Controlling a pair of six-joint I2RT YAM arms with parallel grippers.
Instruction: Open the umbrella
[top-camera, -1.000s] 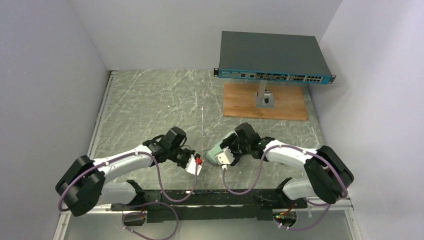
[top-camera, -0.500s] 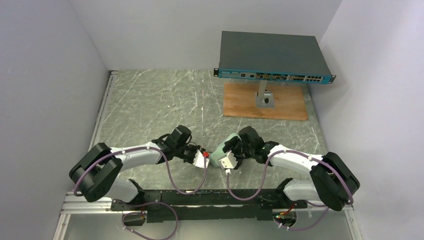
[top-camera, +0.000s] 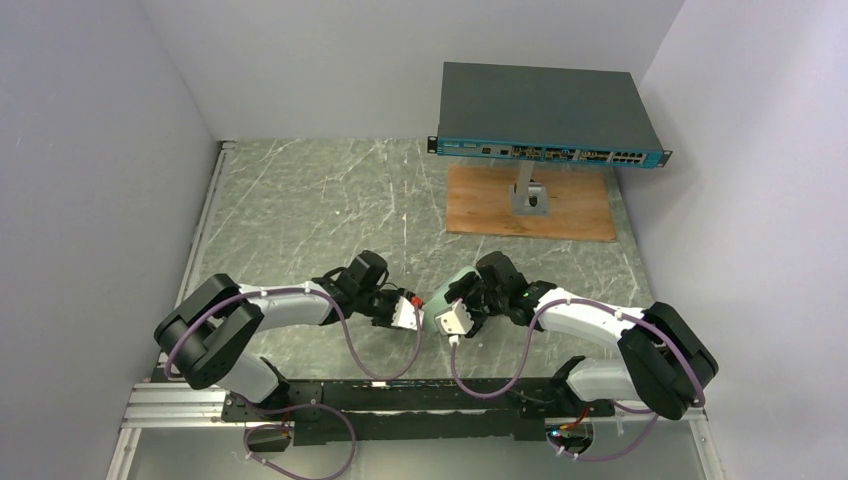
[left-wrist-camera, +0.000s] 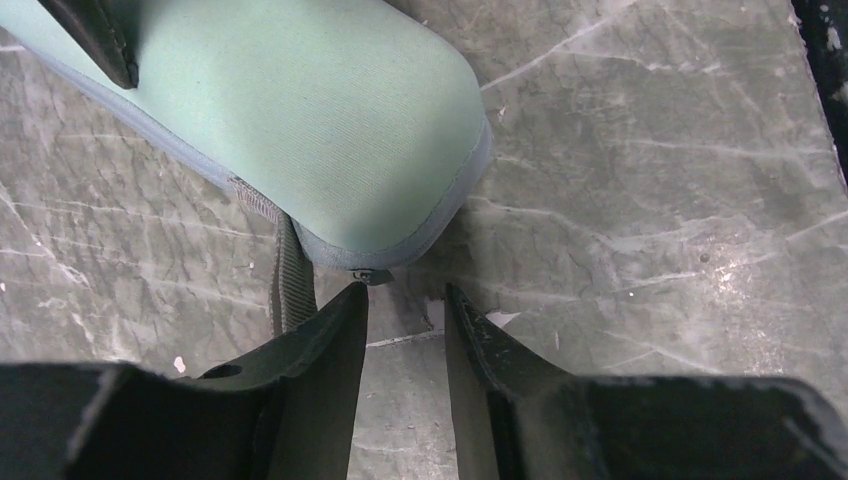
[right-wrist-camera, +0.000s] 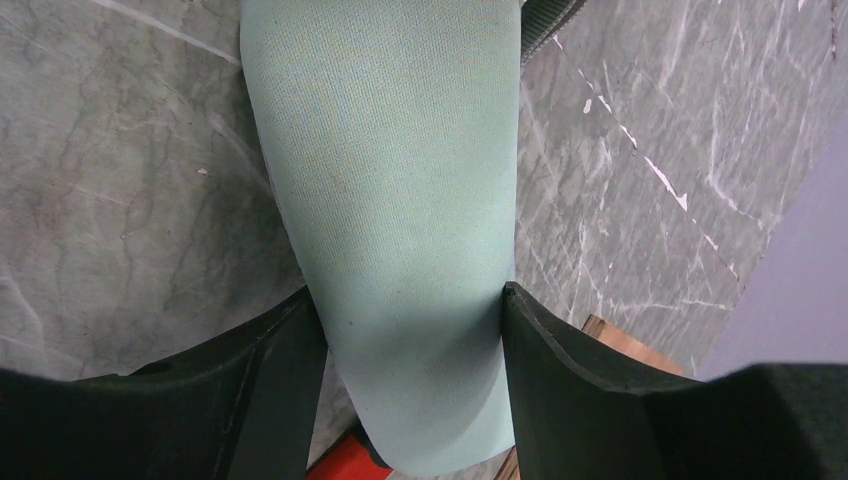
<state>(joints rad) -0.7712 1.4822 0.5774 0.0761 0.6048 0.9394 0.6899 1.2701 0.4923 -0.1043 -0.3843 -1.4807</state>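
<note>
Umbrella is not in sight in any view. I judge that the umbrella is packed inside the mint-green case (right-wrist-camera: 380, 150) lying on the desk (left-wrist-camera: 650, 200), so the case has to come open first. My right hand (right-wrist-camera: 410, 296) is clamped across the case's width, one finger pressed to each long side. That pins the case flat, so it cannot slide when its end is pulled. My left hand (left-wrist-camera: 405, 292) is part open with a narrow gap and holds nothing. It points at the rounded end of the case, just ahead of its fingertips. A small dark zipper pull (left-wrist-camera: 371, 275) sits at the seam there, right in front of one fingertip, and a grey strap (left-wrist-camera: 290, 285) hangs beside that finger. The narrow gap suits so small a tab, and I judge the next move is to ease forward and pinch it.
</note>
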